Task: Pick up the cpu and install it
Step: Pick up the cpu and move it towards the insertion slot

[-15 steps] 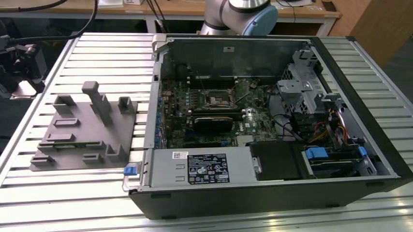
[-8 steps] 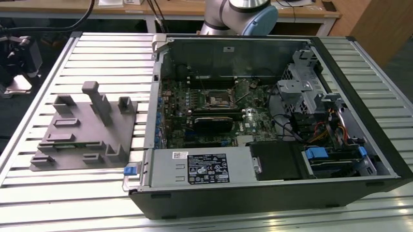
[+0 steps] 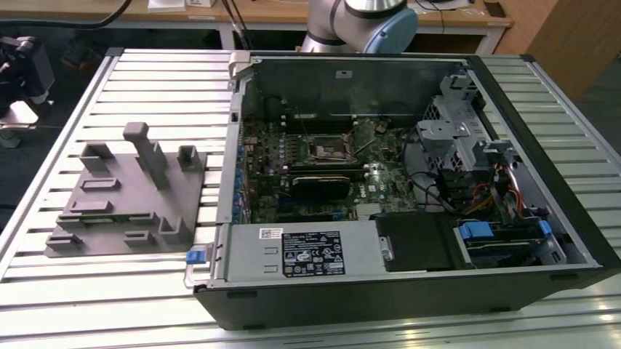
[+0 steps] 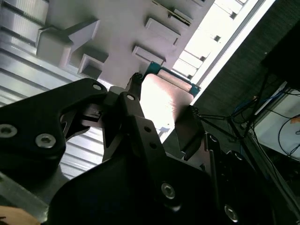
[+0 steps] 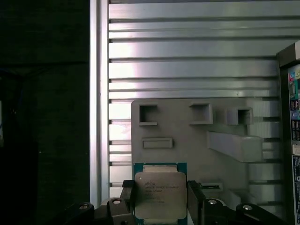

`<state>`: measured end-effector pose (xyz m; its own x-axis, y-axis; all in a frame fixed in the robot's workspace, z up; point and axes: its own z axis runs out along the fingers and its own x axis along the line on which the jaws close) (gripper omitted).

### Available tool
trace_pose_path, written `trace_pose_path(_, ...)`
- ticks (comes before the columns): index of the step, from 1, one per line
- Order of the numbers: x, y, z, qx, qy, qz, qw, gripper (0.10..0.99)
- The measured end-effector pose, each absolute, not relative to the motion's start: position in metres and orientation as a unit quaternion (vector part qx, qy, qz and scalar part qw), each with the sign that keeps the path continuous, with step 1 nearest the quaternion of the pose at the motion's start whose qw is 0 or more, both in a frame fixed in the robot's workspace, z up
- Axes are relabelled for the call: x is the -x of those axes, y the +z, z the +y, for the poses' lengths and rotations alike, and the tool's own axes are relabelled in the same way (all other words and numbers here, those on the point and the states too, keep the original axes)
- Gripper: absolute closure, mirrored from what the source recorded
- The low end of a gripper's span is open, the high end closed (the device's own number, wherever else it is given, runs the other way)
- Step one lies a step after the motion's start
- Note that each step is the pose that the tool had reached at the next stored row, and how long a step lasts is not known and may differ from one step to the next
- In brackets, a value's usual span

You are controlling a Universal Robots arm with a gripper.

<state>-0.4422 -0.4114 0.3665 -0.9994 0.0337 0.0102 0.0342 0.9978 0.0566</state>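
Jaws on the gripper (image 5: pixel 161 202) are squeezed onto the cpu (image 5: pixel 160 191), one on each side, touching the edges of its green board. In the first wrist view the cpu sits flat between them, with its shiny metal top facing the camera. It hangs up in the air, high over the grey fixture (image 5: pixel 187 140) and the ribbed metal worktop (image 5: pixel 187 70). In the second wrist view the cpu (image 4: pixel 165 98) shows its other side, a pale flat face with a thin green rim, and the black fingers (image 4: pixel 136 122) hug it.

I think the cpu is very light, so a small squeeze should do. It looks hard and stiff and should not bend. The metal top looks smooth and may be slippery, so the side edges seem the best place to hold it. Its flat underside is likely easy to hurt, so nothing should rub it.

In the exterior view the fixture (image 3: pixel 116 196) lies just beside the open computer case (image 3: pixel 291 305). The dark square socket (image 3: pixel 328 149) sits inside the case.
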Motion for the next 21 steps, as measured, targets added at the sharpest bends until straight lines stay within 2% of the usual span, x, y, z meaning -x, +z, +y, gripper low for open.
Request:
trace_pose_path(10, 0.442, 0.394, -0.411, 0.017, -0.028, -0.999, 0.004, 0.549)
trace_pose_path(21, 0.436, 0.397, -0.411, 0.017, -0.028, -0.999, 0.006, 0.549)
